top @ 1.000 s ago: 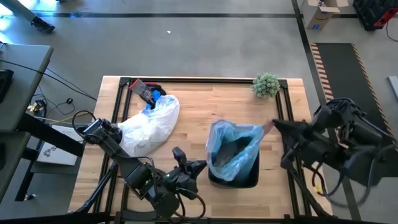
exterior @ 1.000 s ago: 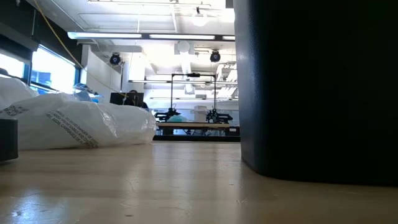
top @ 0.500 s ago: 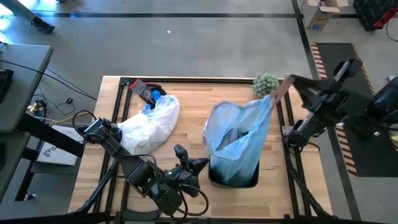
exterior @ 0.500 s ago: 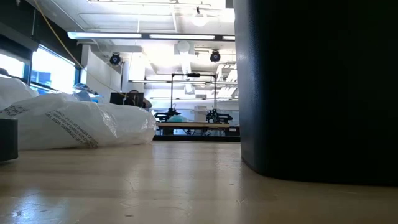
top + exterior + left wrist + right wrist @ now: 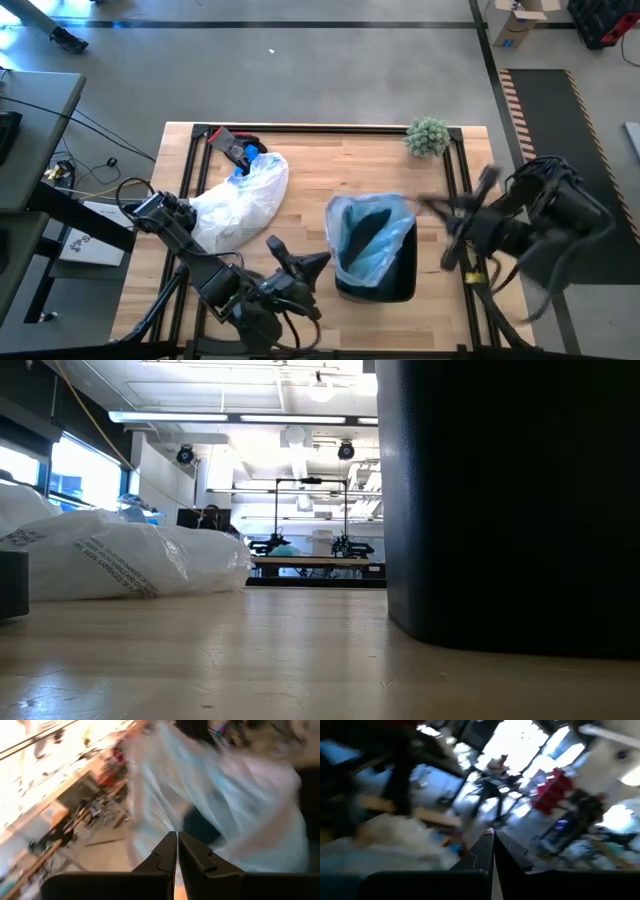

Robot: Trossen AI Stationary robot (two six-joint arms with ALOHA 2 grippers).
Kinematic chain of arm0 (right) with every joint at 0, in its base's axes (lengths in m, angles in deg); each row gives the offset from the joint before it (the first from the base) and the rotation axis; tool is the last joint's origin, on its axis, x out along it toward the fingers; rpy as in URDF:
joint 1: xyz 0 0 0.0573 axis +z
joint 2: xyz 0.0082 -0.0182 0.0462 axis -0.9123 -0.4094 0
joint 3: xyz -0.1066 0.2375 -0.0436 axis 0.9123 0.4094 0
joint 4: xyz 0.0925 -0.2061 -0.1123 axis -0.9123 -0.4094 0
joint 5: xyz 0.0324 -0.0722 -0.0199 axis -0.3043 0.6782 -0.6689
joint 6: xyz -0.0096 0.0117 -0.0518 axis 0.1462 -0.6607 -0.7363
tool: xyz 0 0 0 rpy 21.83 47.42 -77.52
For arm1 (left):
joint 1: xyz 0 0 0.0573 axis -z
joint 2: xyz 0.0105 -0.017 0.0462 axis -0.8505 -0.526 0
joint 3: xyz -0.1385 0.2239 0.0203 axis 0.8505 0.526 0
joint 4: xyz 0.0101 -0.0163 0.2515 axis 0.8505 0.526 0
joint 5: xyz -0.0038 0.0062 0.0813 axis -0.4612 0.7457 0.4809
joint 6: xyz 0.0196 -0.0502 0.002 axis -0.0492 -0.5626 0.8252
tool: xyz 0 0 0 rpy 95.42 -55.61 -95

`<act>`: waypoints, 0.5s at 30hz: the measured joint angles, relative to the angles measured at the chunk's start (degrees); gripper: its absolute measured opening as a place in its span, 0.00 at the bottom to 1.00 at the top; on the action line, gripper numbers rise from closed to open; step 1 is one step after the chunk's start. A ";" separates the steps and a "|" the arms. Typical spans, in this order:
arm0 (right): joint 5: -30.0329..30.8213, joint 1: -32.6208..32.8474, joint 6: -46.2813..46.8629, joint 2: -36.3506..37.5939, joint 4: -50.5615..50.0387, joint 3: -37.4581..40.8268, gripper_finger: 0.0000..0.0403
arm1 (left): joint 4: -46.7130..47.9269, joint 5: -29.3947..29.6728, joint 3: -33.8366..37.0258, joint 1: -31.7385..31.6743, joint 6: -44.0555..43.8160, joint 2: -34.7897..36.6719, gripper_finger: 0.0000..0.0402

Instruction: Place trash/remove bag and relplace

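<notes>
- High view only: light-blue bag (image 5: 368, 238) seated in black bin (image 5: 385, 285) at table centre-right, mouth open, dark inside; contents not made out.
- High view: left gripper (image 5: 318, 262) low at front of table (image 5: 320, 160), just beside bin's left side, apart from bag; fingers pressed together, nothing pinched.
- High view: right gripper (image 5: 428, 204) blurred, at bin's right, near bag rim; contact w/ bag can't be told. Right arm body off table's right edge.
- Left wrist view: left fingers (image 5: 176, 851) closed tip to tip, empty; blue bag (image 5: 240, 805) fills view ahead, dark patch in its middle.
- Right wrist view: right fingers (image 5: 492, 849) shut together, nothing seen between; rest smeared, red shape and bright windows beyond.
- Low view: neither arm seen; bin (image 5: 510, 500) as black wall on the right, white bag (image 5: 120, 558) lying on the tabletop at the left.
- Writing: dark print on white bag visible in low view, too small to read. No other label legible.
- High view extras: white bag (image 5: 240, 200) at left-centre w/ blue bits at its top, red-and-black item (image 5: 232, 145) at back-left corner touching it, small green plant (image 5: 428, 136) at back-right edge.
</notes>
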 joint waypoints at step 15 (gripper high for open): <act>-17.69 0.39 19.52 0.01 -5.14 15.42 0.00 | 28.80 -40.50 -5.22 -7.40 -11.56 8.33 0.16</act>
